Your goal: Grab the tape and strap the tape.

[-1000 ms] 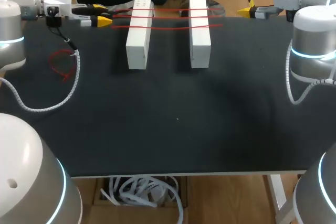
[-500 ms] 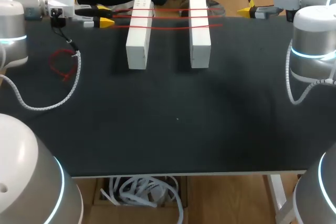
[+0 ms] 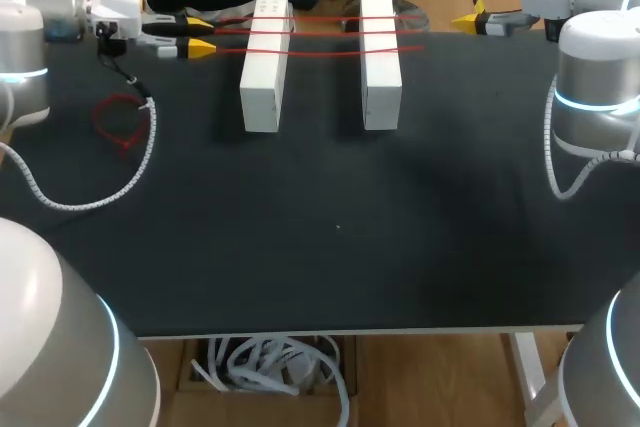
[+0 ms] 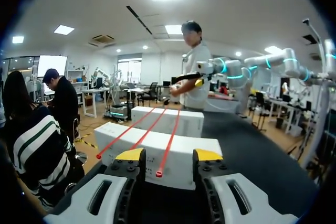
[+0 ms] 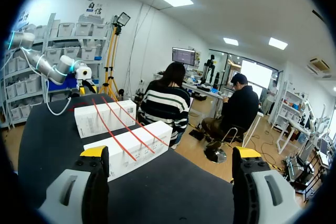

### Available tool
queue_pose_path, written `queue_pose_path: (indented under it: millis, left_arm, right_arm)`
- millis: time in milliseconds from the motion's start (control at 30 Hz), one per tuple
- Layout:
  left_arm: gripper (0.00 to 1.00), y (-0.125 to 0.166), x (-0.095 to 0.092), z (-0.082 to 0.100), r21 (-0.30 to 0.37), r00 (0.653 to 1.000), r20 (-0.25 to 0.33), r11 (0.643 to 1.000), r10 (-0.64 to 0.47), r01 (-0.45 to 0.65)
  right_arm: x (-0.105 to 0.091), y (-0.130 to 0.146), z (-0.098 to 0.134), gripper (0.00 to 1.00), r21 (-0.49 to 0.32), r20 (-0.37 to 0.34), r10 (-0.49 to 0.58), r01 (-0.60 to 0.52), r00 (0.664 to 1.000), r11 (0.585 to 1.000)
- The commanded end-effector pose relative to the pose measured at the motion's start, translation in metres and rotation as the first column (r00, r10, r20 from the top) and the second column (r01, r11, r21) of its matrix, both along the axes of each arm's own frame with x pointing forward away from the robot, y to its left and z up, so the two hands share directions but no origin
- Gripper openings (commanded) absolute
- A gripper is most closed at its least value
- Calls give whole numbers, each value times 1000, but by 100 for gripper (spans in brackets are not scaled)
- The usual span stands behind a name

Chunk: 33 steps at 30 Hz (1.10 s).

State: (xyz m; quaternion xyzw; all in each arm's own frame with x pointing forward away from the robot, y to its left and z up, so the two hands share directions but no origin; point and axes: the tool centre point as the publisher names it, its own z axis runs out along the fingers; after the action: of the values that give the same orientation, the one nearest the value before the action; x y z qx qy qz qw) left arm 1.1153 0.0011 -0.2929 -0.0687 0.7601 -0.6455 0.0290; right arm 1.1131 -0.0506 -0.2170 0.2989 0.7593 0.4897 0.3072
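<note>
L gripper sits at the table's far-left corner, fingers spread, nothing pinched, pointing straight along the three red tape strands. In the L wrist view one strand end lies right in the gap between the yellow tips, just ahead of them and touching neither finger as far as I can tell. That's the relation that counts: the tape's long axis runs away from the fingers, across the near white box and on over the far white box, both boxes lying crosswise to it. L arm is clearly the nearer one. R gripper hovers off the opposite far corner, fingers wide apart and empty, with nothing between it and the strand ends on its side. What else: a loose tape tangle lies on the cloth well to the L gripper's near side, w/ the arm's white coiled cable curling just beside it, maybe over it, can't tell. My read: to pinch that end the L fingers need a small push fwd and a close; the near box's long side face is right ahead, so there's not much room before a bump.
</note>
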Motion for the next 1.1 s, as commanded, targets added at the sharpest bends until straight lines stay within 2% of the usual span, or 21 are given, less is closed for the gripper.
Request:
queue_pose_path:
  millis: [33, 300, 733, 1100]
  left_arm:
    - [37, 1, 4, -8, -5, 999, 5, 999, -45, 45]
    - [36, -1, 5, -16, -4, 998, 10, 998, -57, 57]
    - [36, 5, 3, -30, -21, 995, -19, 995, -94, 94]
    - [35, 3, 8, -31, -41, 994, -26, 994, -105, 104]
  right_arm:
    - [0, 0, 0, 100, 0, 0, 0, 0, 1000, 1000]
    - [0, 0, 0, 100, 0, 0, 0, 0, 1000, 1000]
    - [0, 0, 0, 100, 0, 0, 0, 0, 1000, 1000]
    - [0, 0, 0, 100, 0, 0, 0, 0, 1000, 1000]
